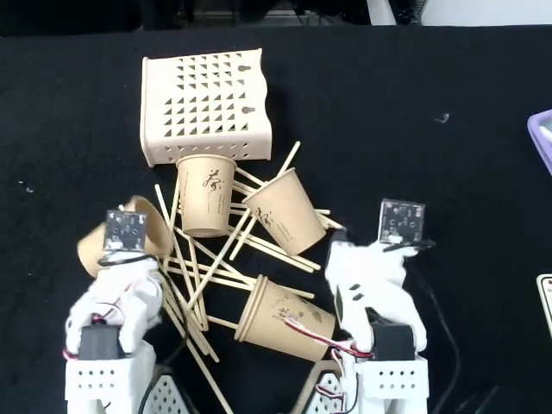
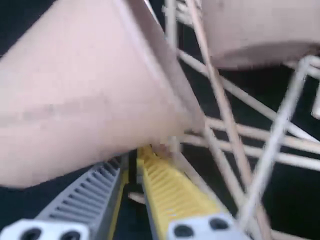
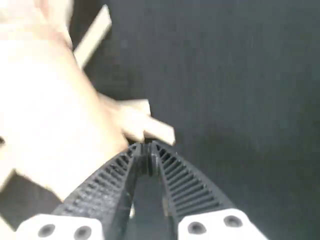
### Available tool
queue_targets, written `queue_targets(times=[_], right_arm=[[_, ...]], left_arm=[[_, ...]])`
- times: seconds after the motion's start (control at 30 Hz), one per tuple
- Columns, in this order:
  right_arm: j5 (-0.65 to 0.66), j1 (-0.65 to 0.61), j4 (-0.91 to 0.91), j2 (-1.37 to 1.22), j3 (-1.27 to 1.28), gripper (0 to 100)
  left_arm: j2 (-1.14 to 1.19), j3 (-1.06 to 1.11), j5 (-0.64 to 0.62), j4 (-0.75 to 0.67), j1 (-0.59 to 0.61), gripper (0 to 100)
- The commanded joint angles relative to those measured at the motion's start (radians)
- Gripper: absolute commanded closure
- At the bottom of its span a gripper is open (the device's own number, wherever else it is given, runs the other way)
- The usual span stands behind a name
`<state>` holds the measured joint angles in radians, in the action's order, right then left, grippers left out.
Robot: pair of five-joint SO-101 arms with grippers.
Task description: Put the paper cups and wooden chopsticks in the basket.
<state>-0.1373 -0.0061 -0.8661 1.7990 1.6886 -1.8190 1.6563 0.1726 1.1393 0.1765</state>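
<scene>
Here, left gripper (image 2: 134, 155) pinches a paper cup at its rim; right gripper (image 3: 146, 148) sits pressed together.

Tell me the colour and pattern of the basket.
Cream basket, with rows of small triangular holes; it shows best in the high view.

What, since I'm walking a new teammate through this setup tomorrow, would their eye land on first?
First, the tangle of wooden chopsticks and three toppled paper cups mid-table between the two arms. Beyond it, the pale basket lies tipped on its side on the black table. On the left side, the left gripper pinches the rim of a fourth cup.
</scene>
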Motion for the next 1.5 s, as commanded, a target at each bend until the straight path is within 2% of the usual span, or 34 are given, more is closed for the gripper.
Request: queue_targets(times=[0.0, 0.1, 0.2, 0.27, 0.37, 0.5, 0.57, 0.67, 0.77, 0.9, 1.1, 1.23, 1.33, 1.47], right_arm=[[0.020, -0.012, 0.219, 0.094, -0.012, 97.2], [0.158, -0.012, 0.262, 0.094, -0.053, 97.2], [0.270, -0.017, 0.261, 0.094, -0.124, 97.2], [0.287, -0.012, 0.236, 0.094, -0.203, 97.2], [0.310, -0.015, 0.083, 0.088, -0.409, 96.8], [0.307, -0.018, -0.109, 0.085, -0.700, 87.6], [0.307, -0.015, -0.147, 0.084, -0.780, 84.8], [0.316, -0.014, -0.153, 0.067, -0.823, 86.6], [0.310, -0.017, -0.127, -0.016, -0.868, 87.4], [0.308, -0.018, -0.152, -0.225, -1.003, 87.4], [0.258, -0.018, -0.252, -0.585, -1.198, 87.4], [0.230, -0.020, -0.269, -0.763, -1.218, 87.4], [0.224, -0.020, -0.264, -0.857, -1.168, 87.4], [0.224, -0.020, -0.241, -0.901, -1.066, 87.4]], left_arm=[[-0.003, -0.139, 0.184, -0.147, 0.219, 97], [-0.003, -0.211, 0.187, -0.230, 0.354, 97], [-0.003, -0.280, 0.184, -0.269, 0.417, 97], [-0.003, -0.366, 0.155, -0.262, 0.437, 96], [0.003, -0.539, 0.054, -0.262, 0.470, 87], [0.006, -0.700, -0.066, -0.261, 0.489, 76], [0.009, -0.716, -0.068, -0.261, 0.487, 76], [0.077, -0.693, -0.071, -0.273, 0.484, 77], [0.258, -0.734, -0.069, -0.322, 0.456, 77], [0.634, -0.946, -0.071, -0.318, 0.446, 77], [1.197, -1.452, -0.068, -0.133, 0.377, 77], [1.521, -1.776, -0.066, -0.035, 0.358, 77], [1.738, -2.009, -0.074, 0.020, 0.372, 77], [1.999, -2.302, -0.138, 0.040, 0.469, 77]])
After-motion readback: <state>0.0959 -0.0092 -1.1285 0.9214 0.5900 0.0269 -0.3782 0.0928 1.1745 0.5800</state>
